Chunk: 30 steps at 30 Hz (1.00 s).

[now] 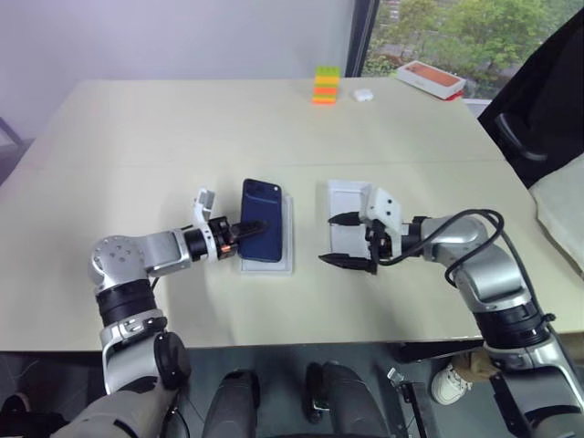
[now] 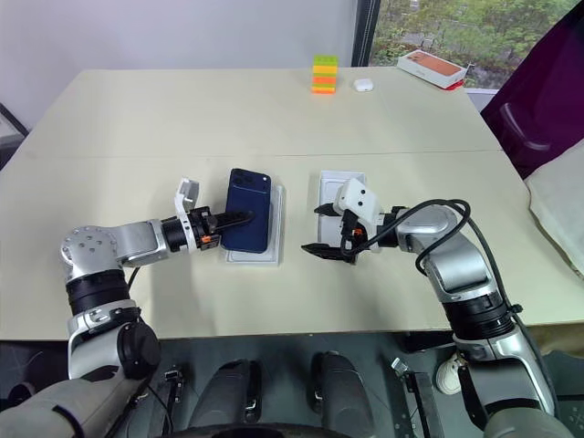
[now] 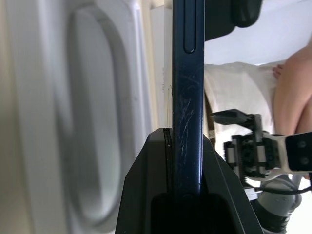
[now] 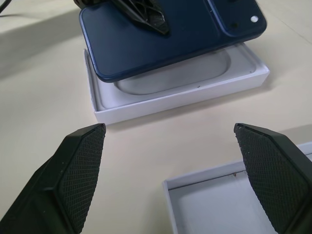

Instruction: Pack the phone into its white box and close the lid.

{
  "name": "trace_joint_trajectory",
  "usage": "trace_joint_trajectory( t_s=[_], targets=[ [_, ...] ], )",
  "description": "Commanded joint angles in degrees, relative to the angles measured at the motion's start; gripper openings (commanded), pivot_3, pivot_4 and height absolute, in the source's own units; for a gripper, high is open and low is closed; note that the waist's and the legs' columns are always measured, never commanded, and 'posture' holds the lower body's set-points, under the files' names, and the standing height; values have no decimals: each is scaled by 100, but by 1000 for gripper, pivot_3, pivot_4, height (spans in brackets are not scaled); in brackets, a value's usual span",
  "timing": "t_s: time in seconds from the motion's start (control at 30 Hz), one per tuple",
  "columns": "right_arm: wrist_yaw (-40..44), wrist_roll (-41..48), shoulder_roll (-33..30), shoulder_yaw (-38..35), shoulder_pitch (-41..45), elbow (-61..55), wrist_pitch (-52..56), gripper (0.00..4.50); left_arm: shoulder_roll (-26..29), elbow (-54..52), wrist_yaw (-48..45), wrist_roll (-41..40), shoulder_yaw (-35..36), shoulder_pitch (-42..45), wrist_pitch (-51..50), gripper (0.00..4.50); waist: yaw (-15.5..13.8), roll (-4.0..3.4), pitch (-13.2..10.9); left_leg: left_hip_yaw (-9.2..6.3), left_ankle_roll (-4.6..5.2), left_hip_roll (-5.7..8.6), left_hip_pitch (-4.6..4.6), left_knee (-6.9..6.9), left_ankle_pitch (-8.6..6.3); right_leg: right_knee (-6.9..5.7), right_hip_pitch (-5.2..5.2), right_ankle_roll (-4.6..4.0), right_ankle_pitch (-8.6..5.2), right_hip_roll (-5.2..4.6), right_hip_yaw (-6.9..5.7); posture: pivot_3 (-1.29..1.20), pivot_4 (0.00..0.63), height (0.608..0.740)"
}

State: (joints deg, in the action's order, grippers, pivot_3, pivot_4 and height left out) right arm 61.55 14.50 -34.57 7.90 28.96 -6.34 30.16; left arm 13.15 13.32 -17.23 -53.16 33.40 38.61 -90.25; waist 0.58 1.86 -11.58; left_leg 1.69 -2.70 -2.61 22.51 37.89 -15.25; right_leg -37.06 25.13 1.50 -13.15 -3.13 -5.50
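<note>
Phone (image 4: 165,36) covers most of the recessed white tray (image 4: 146,100) under it. Second white box (image 4: 214,204) cut off by right wrist frame edge. Can't tell contents of the distant orange-and-white box (image 1: 431,79).

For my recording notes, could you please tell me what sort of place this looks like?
Probably an office or lab room: a large plain beige table beside a tall window onto green trees, a black chair at its side, and a small stack of coloured toy blocks at the far edge.
</note>
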Motion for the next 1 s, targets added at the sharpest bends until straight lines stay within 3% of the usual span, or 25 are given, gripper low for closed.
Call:
trace_joint_trajectory(
  t_s=[0.03, 0.07, 0.2, 0.33, 0.6, 1.0],
  targets=[
    [-64, 45, 2, -47, 85, 13, -129, 4408, 48, -120, -91, -98, 32, 89, 63, 0, 0, 0, 0, 0, 0, 1, 1, 0, 0, 0, 0, 0, 0, -2, 0, 0, 150, 740],
    [-82, 31, 3, -29, 90, 39, -154, 4408, 30, -78, -72, -114, 89, 110, 35, 0, -1, 0, 0, 0, 0, 2, 1, 1, 0, 0, 0, 0, 0, -3, 0, 0, 150, 740],
    [-137, -17, 58, 104, 125, 27, -198, 4463, 12, -67, -25, -46, 22, 110, 25, 1739, 5, 0, 0, 0, 0, 4, 0, 1, 0, -2, 0, 0, 0, -5, 0, 0, 150, 740],
    [-169, -18, 112, 153, 164, 52, -199, 4463, 40, -59, 40, -40, 12, 185, -176, 3851, 1, 0, 0, -1, 0, 4, 0, 1, 0, -3, 0, 0, 0, -4, 0, 0, 150, 740],
    [-274, -32, 239, 220, 185, 107, -248, 4463, 504, -194, 91, -553, -610, 205, -225, 3851, 6, 0, 0, -1, -1, 2, -2, 2, 1, -4, -1, -1, 1, -4, 0, 0, 150, 740],
    [-355, -39, 338, 315, 188, 121, -271, 4463, 618, -193, 555, -1011, -732, 345, -225, 3851, 1, 0, 0, 0, -2, 4, -1, 3, 1, -6, -2, -5, 3, -9, 0, 0, 150, 740]
  ],
)
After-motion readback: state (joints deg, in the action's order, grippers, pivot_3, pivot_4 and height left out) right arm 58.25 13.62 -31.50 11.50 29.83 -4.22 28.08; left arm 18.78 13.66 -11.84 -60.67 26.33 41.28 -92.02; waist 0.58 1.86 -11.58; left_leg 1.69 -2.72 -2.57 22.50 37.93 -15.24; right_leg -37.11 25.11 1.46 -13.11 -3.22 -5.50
